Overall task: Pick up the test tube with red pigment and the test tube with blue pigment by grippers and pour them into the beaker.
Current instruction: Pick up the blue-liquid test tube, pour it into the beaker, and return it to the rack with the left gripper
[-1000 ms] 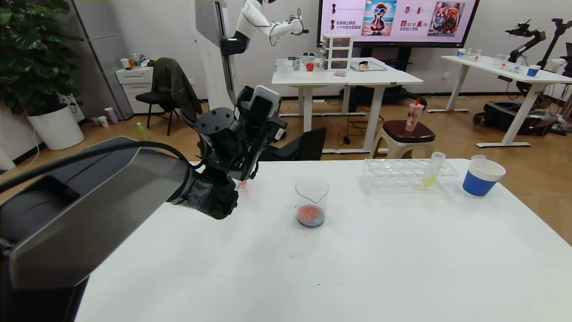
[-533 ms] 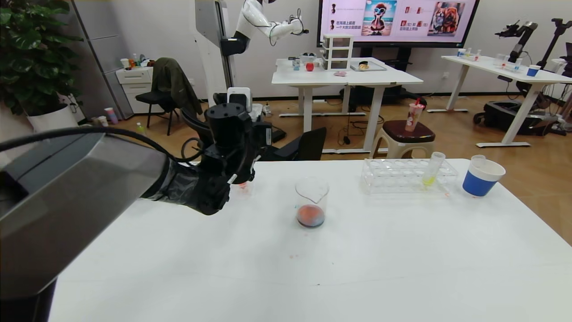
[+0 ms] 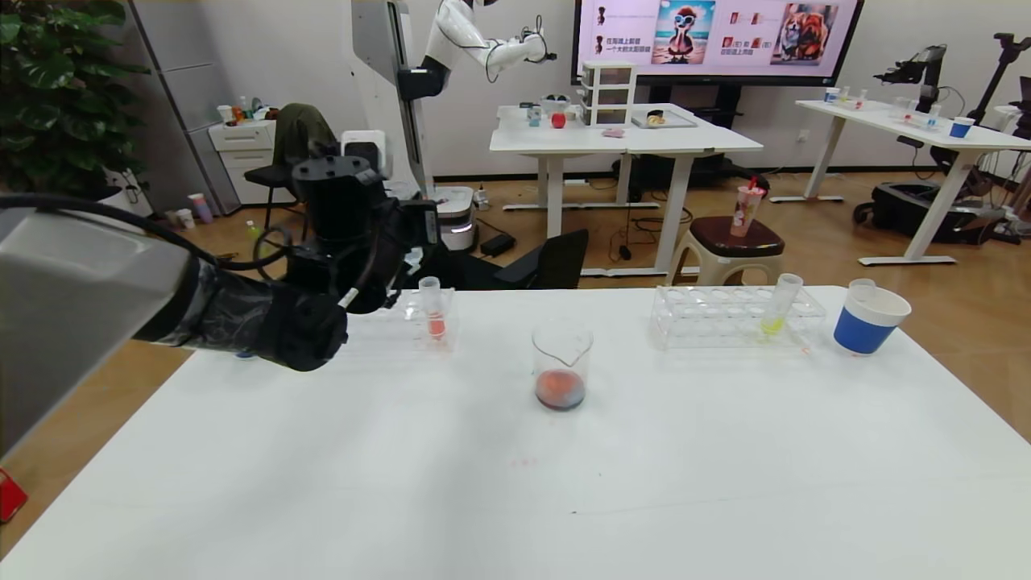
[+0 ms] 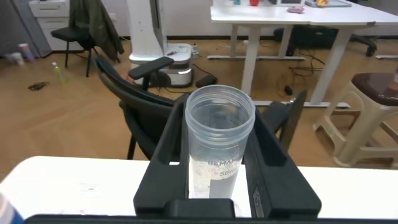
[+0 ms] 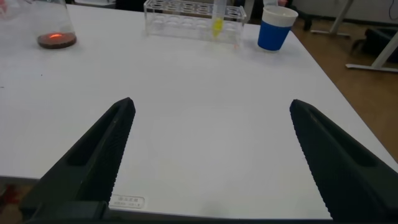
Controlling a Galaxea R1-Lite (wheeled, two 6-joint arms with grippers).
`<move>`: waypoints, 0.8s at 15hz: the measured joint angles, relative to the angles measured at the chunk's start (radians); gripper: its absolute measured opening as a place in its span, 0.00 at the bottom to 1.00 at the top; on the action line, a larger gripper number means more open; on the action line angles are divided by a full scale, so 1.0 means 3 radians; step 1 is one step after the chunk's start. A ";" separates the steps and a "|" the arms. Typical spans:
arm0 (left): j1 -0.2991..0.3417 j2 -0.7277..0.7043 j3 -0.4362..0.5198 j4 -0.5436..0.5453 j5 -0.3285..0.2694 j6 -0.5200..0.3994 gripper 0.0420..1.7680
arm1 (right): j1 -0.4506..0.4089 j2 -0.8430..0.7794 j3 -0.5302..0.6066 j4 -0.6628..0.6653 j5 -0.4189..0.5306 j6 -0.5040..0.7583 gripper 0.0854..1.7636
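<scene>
Left gripper (image 4: pixel 221 165): upper left of head view, beyond the table's (image 3: pixel 515 483) far left edge; fingers (image 4: pixel 163 155) pressed against an empty clear tube (image 4: pixel 219 146), held upright; right gripper (image 5: pixel 211 155): fingers spread wide, nothing between them, low over the table's near side.

Beaker (image 3: pixel 561 364): centre of head view, upright, reddish liquid pooled at its bottom.

Tube with salmon-orange liquid (image 3: pixel 433 310): upright, left of the beaker; tube with yellow-green liquid (image 3: pixel 780 304): leaning in clear rack (image 3: pixel 737 316), right; blue-banded paper cup (image 3: pixel 870 321): far right.
</scene>
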 joint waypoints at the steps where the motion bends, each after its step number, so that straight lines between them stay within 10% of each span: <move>1: 0.0135 -0.0051 0.0045 0.0003 -0.0066 0.0013 0.28 | 0.0000 0.0000 0.0000 0.0000 -0.0001 0.0001 0.98; 8: 0.1418 -0.0331 0.0492 0.0006 -0.0763 -0.0094 0.28 | 0.0000 0.0000 0.0000 0.0000 -0.0001 0.0001 0.98; 12: 0.1791 -0.0282 0.0518 -0.0005 -0.0999 -0.0153 0.28 | 0.0000 0.0000 0.0000 -0.0001 0.0000 0.0001 0.98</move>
